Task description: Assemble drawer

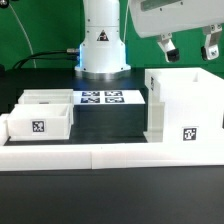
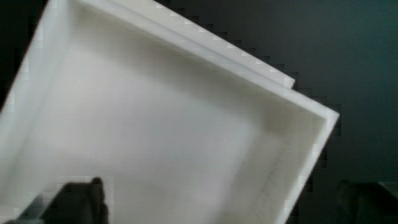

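Observation:
The tall white box shell (image 1: pixel 185 105) stands at the exterior view's right, with a tag on its front wall. Two shallow white trays lie at the exterior view's left: the nearer tray (image 1: pixel 40 122) shows a tag, and the other tray (image 1: pixel 45 98) sits just behind it. My gripper (image 1: pixel 188 45) hangs above the box shell, open and empty, clear of its top edge. In the wrist view the shell's white inside (image 2: pixel 160 130) fills most of the picture. One dark fingertip (image 2: pixel 80 203) shows on each side of my gripper (image 2: pixel 222 212).
The marker board (image 1: pixel 100 98) lies flat between the trays and the box shell, in front of the arm's white base (image 1: pixel 103 45). A long low white border wall (image 1: pixel 110 155) runs along the front of the parts. The table is black.

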You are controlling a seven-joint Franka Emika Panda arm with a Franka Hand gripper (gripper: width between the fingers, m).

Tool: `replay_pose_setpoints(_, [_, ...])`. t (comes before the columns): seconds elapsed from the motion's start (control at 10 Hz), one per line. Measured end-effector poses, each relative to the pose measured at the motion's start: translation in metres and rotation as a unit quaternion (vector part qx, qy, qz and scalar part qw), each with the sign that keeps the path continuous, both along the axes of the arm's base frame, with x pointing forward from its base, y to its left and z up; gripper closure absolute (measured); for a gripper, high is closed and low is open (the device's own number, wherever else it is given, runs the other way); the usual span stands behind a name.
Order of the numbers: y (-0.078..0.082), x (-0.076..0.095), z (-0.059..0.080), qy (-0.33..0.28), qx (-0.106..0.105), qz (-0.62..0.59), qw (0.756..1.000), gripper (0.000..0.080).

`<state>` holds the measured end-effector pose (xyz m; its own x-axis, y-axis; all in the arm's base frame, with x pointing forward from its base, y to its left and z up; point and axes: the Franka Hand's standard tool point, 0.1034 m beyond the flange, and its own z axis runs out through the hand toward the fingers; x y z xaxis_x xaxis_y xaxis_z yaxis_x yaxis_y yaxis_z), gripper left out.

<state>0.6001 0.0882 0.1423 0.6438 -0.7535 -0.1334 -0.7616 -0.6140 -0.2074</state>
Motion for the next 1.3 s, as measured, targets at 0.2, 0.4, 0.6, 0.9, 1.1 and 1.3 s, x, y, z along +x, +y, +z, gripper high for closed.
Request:
replay_pose_setpoints(0.2, [-0.025,-0.005,0.001,-0.022,-0.030,0.123,0.992,0.0151])
replay_pose_setpoints(0.4, [-0.062,-0.011,-0.001,-0.047,-0.047,0.228,0.971,0.0151])
replay_pose_setpoints(0.6, [-0.100,-0.017,-0.008,-0.059,-0.048,0.276,0.958,0.0151])
replay_pose_setpoints(0.9, [-0.101,-0.017,-0.009,-0.077,-0.058,0.376,0.922,0.0151])
replay_pose_setpoints(1.1, [-0.103,-0.019,-0.010,-0.079,-0.063,0.405,0.909,0.0151])
replay_pose_setpoints(1.3, [-0.126,-0.036,-0.025,-0.060,-0.100,0.414,0.903,0.0151])
